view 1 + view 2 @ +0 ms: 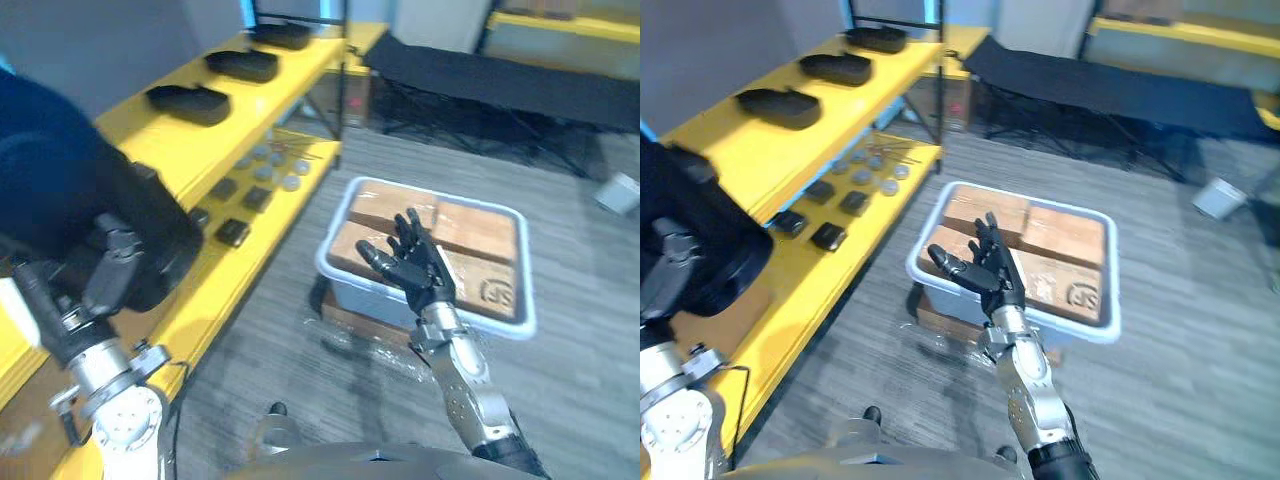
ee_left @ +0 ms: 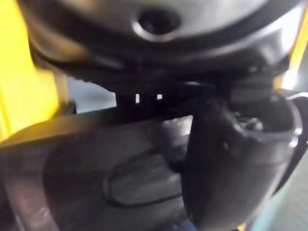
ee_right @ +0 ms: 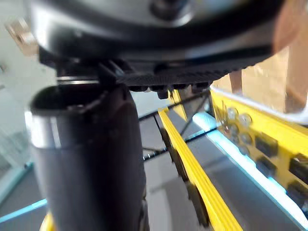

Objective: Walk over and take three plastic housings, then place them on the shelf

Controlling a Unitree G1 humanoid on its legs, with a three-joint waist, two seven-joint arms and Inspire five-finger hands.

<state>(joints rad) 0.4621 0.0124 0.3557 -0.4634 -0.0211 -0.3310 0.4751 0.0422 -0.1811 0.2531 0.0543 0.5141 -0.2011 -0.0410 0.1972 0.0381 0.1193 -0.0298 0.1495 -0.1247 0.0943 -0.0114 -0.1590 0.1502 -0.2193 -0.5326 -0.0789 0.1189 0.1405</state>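
Note:
Three black plastic housings lie in a row on the yellow shelf's top board (image 1: 235, 125): the near one (image 1: 188, 103), the middle one (image 1: 241, 65) and the far one (image 1: 280, 35). At the lower left my left hand (image 1: 115, 268) is shut on another large black housing (image 1: 70, 190), close beside the shelf's near end. In the left wrist view my thumb (image 2: 240, 159) curls against that housing (image 2: 134, 185). My right hand (image 1: 415, 262) is raised with straight fingers and holds nothing, in front of the pale bin (image 1: 335, 272).
The pale bin holds cardboard boxes (image 1: 475, 235) and stands on a brown cardboard box right of the shelf. The lower shelf board (image 1: 262, 235) carries small black parts and round grey discs. A black cot (image 1: 480, 70) stands at the back.

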